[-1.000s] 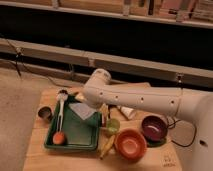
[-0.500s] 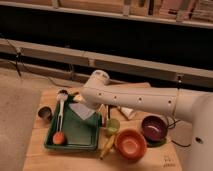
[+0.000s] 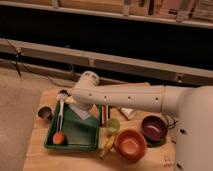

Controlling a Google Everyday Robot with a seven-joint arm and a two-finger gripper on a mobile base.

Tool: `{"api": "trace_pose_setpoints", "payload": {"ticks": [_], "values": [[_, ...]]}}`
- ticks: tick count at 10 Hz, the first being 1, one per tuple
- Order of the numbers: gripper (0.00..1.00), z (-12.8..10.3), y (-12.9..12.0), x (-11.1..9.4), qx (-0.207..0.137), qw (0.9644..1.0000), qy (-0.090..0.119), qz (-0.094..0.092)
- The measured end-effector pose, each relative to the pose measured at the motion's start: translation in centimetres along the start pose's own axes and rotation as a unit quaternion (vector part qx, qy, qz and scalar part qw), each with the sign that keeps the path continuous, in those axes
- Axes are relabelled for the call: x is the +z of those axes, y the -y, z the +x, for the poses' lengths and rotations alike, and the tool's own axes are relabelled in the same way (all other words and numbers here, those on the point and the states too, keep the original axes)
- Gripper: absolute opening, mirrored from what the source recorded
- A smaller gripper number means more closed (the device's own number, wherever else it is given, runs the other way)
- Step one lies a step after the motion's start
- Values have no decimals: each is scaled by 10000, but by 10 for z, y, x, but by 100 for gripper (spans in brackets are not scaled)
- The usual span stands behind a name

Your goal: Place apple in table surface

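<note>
Only the white arm has moved a little: its round elbow sits a bit more to the left than a moment ago. The apple lies in the same spot as before.

The arm comes in from the right and bends down at the elbow. Its hand points down from above the back of the dark green tray. The tip of the hand is well away from the apple. The hand is spread wide, not squeezed shut. It does not touch the apple.

The apple is small, round and orange-red. It lies in the near left corner of the tray, not on the bare wood. A white paper lies at the back of the tray.

The tray lies on the light wooden surface. A small grey cup stands just left of the tray. To the right stand a yellow-green cup, an orange bowl and a purple bowl. A yellow thing lies between the tray and the orange bowl.
</note>
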Motion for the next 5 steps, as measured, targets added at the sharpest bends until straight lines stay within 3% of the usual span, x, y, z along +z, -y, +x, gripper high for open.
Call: {"api": "trace_pose_setpoints", "payload": {"ticks": [2, 5], "values": [[100, 2, 1, 9, -35, 10000, -29, -1], [100, -16, 13, 30, -85, 9998, 168, 38]]}}
